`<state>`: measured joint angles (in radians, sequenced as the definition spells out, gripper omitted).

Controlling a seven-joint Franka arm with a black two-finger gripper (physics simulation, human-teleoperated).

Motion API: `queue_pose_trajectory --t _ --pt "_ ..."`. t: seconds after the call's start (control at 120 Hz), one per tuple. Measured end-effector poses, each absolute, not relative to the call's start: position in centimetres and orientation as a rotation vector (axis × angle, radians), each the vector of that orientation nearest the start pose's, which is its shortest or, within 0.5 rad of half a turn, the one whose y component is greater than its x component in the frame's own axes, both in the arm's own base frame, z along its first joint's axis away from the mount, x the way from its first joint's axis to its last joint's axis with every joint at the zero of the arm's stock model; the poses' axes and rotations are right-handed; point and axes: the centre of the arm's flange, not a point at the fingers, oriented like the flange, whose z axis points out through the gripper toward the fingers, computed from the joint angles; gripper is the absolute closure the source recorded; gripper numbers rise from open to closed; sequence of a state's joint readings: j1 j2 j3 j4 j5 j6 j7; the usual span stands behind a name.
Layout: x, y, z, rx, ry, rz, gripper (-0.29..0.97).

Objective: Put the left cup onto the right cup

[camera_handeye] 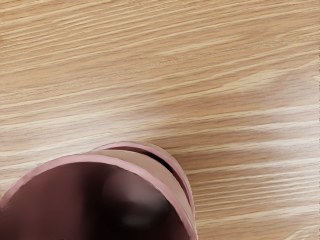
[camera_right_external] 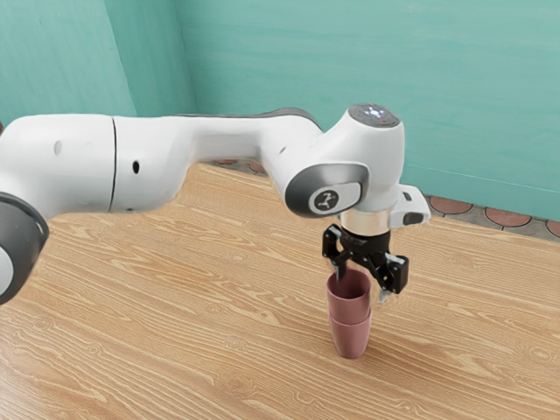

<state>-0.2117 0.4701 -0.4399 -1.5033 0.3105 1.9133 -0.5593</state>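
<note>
**Gripper** (camera_right_external: 361, 287): black two-finger tool on our Franka arm (camera_right_external: 219, 157), pointing down over the stack. The fingers stand apart, astride the rim of the upper cup. The finger toward the exterior view's right shows a gap to the cup wall, so we record nothing as clamped.

**Upper cup** (camera_right_external: 348, 299): dusty pink and upright, nested into the lower cup (camera_right_external: 352, 339) with its rim standing proud. In the wrist view its mouth (camera_handeye: 90, 200) lies just under our hand. The lower cup's rim (camera_handeye: 172, 167) shows as a crescent beside it, so we judge the seating slightly off centre.

**Wooden table** (camera_right_external: 175, 332): carries the stack, which stands toward the exterior view's right.

**Status**: we judge the placing done in substance, with only the retreat left.

**Hazards:**
- The finger at the rim toward the exterior view's left may catch on a lift, pulling the upper cup out or tipping both cups.
- Any sideways move while the fingers are this low would knock the stack over.
- The off-centre seating leaves the upper cup free to rock if nudged.
</note>
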Motion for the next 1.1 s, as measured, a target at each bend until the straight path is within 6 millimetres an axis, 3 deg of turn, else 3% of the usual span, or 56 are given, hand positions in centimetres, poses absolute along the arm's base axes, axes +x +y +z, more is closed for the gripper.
queue_pose_trajectory --t 0.208,0.383,0.6,0.892,0.975,1.1 --pt "57.7 -33.3 47.5 -3.008 0.176 -0.158 0.02" --pt "57.8 -27.4 52.1 -2.954 0.035 -0.168 0.01" --pt "58.9 -17.2 53.8 -2.952 -0.163 -0.06 0.0" --pt "59.9 -5.2 55.5 -3.028 -0.22 0.022 0.0" --pt "59.9 -3.2 55.8 -3.056 -0.186 0.031 0.0" --pt "59.8 -2.3 56.1 -3.079 -0.094 0.037 0.0"
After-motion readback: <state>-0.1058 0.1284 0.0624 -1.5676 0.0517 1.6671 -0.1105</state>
